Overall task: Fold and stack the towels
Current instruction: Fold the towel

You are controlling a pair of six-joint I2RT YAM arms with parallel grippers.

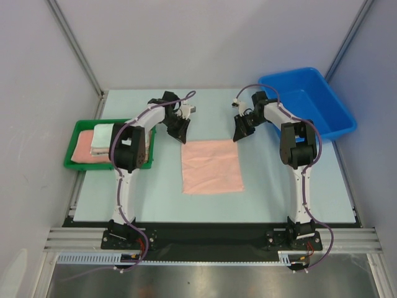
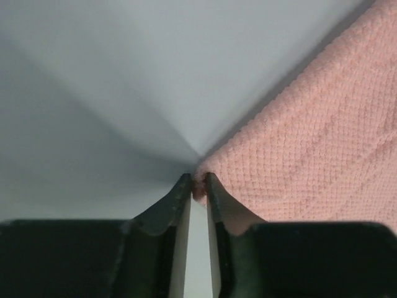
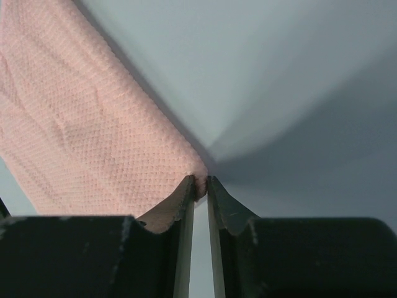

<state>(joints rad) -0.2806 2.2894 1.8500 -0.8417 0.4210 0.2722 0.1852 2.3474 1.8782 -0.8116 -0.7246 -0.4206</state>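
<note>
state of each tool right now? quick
left tool: closed, pinching one far corner of the towel
right tool: closed, pinching the other far corner of the same towel

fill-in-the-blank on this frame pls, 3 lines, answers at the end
1. The pink towel lies flat on the table; the left gripper and the right gripper each pinch one far ____ of it.
2. The folded towels sit in the ____ tray.
3. The blue bin stands at the table's far-____ corner.
Missing words: corner; green; right.
</note>
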